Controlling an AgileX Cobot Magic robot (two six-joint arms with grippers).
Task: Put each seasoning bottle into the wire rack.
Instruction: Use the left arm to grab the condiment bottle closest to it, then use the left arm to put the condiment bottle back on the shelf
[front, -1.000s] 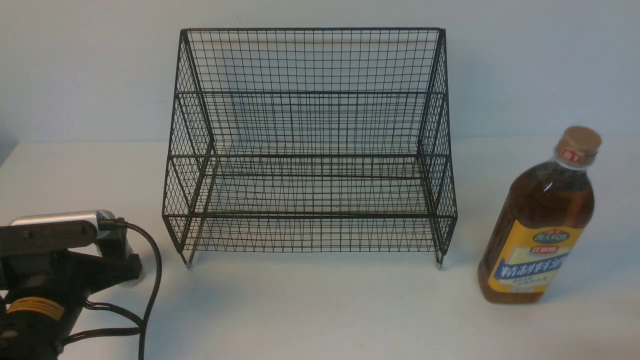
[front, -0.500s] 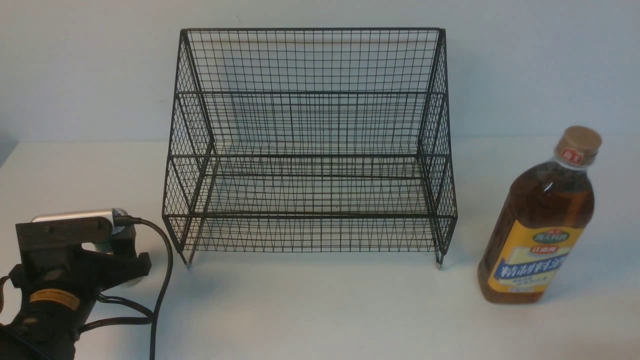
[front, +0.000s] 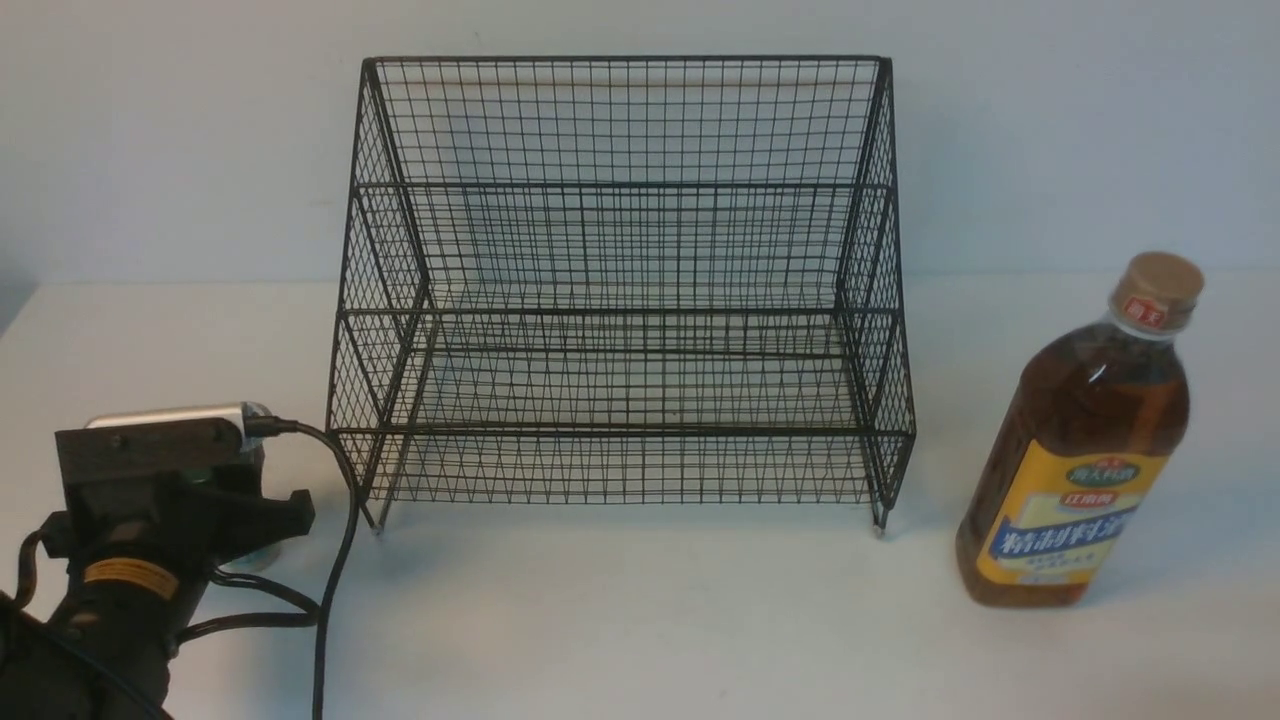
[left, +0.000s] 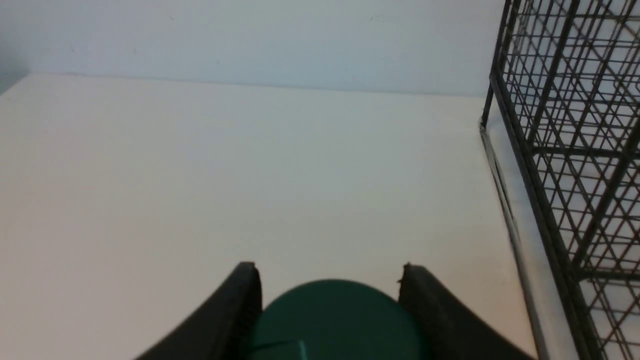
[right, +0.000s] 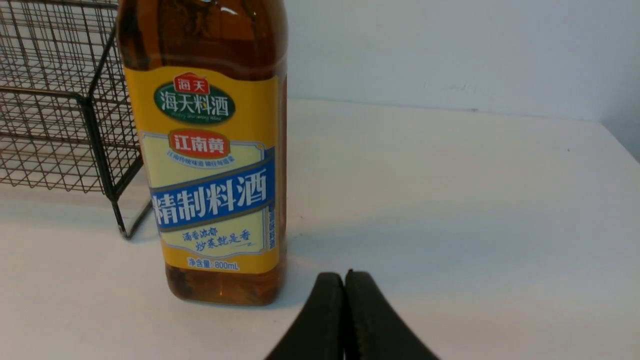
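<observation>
The wire rack (front: 620, 310) stands mid-table with nothing on its two tiers. In the left wrist view the small shaker jar's dark green cap (left: 335, 320) sits between the black fingers (left: 240, 305) of my left gripper (left: 327, 267). Both fingers touch its sides. In the front view the left wrist (front: 170, 490) hides most of that jar, just left of the rack's front corner. The tall amber bottle (front: 1080, 450) with the tan cap stands upright, right of the rack. My right gripper (right: 345, 274) is shut and empty, low on the table, close beside that bottle (right: 215, 150).
The rack's mesh side (left: 565, 150) rises close beside the left gripper. The rack's front foot (right: 120, 232) stands just left of the amber bottle. A black cable (front: 330, 590) loops from the left wrist over the white table (front: 640, 620). A pale wall runs behind everything.
The left arm has shifted right towards the rack's front corner. Its jaws have come in from wide open onto the jar. The amber bottle and the rack have not moved.
</observation>
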